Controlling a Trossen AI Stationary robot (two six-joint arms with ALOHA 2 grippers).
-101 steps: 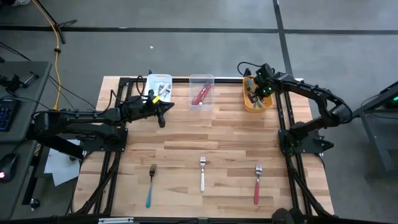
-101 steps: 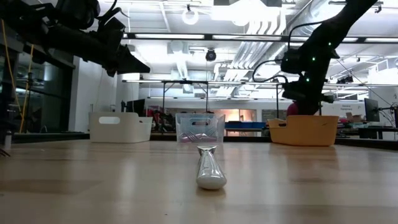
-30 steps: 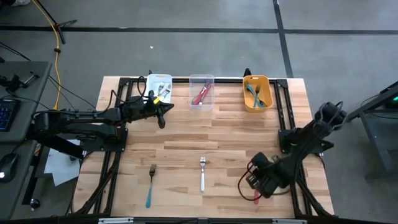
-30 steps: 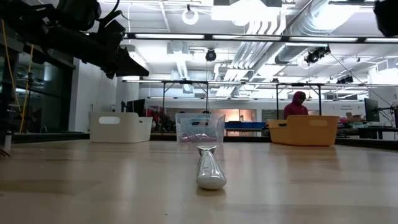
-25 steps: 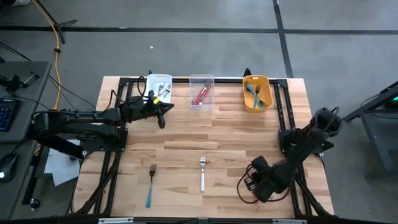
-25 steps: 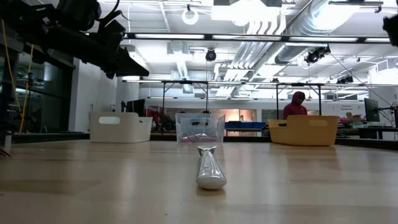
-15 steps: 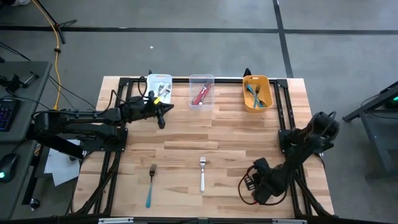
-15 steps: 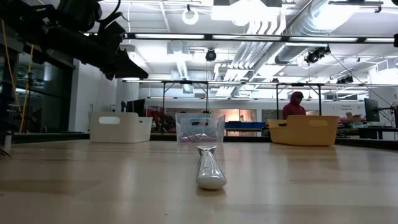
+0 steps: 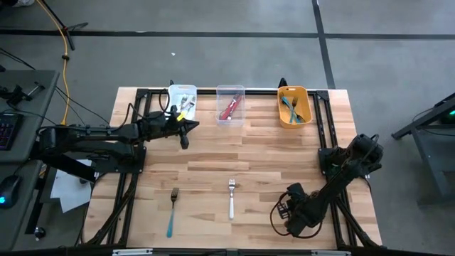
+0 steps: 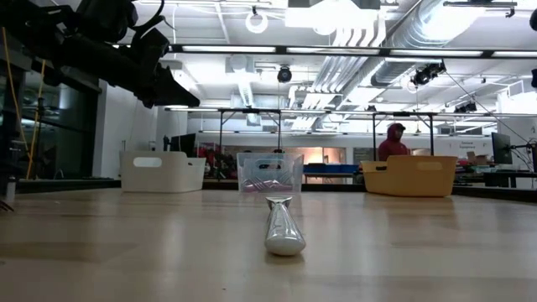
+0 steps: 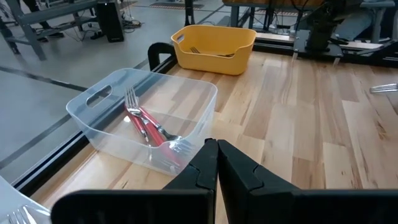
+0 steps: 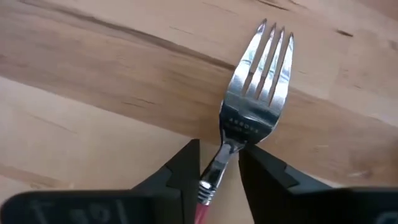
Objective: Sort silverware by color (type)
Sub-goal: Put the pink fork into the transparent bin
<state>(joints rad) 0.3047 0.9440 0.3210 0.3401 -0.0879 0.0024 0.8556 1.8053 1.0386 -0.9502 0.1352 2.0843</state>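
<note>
The right gripper [image 12: 217,177] is seen low at the near right of the table [image 9: 213,160], with its two fingers set close on either side of the neck of the red fork [image 12: 249,112]. The fork is not quite pinched yet, as far as can be told; it lies flat on the wood with its silver head pointing away from the gripper. A short time ago this gripper was held over the orange bin [image 9: 293,107] at the far right, and it has since been swung down to the near edge and lowered over the fork. In the last second it has only been eased a little nearer and lower, so the grab is judged to be about to be made. The left gripper [image 11: 216,163] is closed and empty, and it has been kept in the same place by the white bin [image 9: 182,99] at the far left. Red forks are seen in the clear bin [image 9: 229,104] in the middle, so this one most likely belongs there. A blue fork [image 9: 171,212] and a white fork [image 9: 230,198] are left on the near part of the table, not yet sorted and not moved.
</note>
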